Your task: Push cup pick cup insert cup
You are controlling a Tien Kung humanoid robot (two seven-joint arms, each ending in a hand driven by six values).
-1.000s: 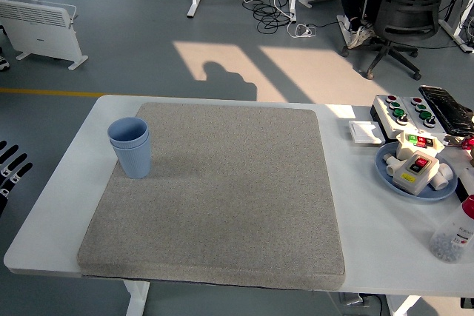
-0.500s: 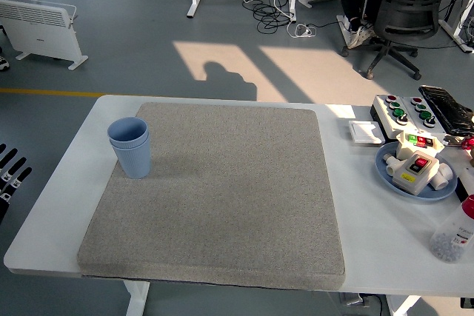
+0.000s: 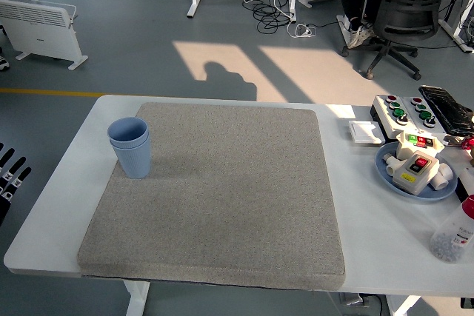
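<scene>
Two pale blue cups (image 3: 131,146), nested upright as one stack, stand at the far left of the grey mat (image 3: 222,190), while the left hand (image 3: 9,175) hangs off-table, fingers spread, holding nothing.

You see matt, smooth pale-blue plastic cups (image 3: 130,146) on a rough, felt-like grey mat (image 3: 222,197); your worktop (image 3: 67,183) is smooth white, and the bottle (image 3: 453,236) at right is clear plastic.
</scene>
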